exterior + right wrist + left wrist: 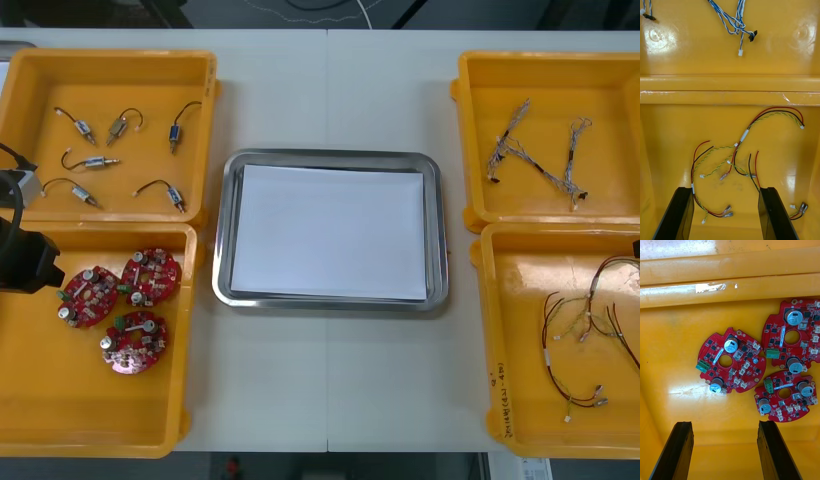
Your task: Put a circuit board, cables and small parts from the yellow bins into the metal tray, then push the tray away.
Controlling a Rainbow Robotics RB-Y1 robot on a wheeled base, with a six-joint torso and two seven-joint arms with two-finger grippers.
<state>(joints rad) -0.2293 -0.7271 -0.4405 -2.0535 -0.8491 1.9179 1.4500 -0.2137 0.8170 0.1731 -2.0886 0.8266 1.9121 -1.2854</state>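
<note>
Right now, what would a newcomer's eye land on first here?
The shiny metal tray, white inside, sits mid-table between four yellow bins. Three round red circuit boards cluster in the near left bin where the open left gripper hovers; the open right gripper hangs over red and yellow cables in the near right bin.

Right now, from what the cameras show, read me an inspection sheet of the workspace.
Surface: light table, with yellow bins at its sides, two per side.
Job's things: metal tray in the middle, white inside, nothing in it; three circuit boards in the near left bin; six small metal parts in the far left bin.
Clutter: nothing seen.
Pincers: left pincer open above the circuit boards' bin; right pincer open above the red and yellow cables.
Cables: blue and white cables in the far right bin; red and yellow cables in the near right bin.
Surroundings: dark floor with loose cables beyond the table's far edge.
</note>
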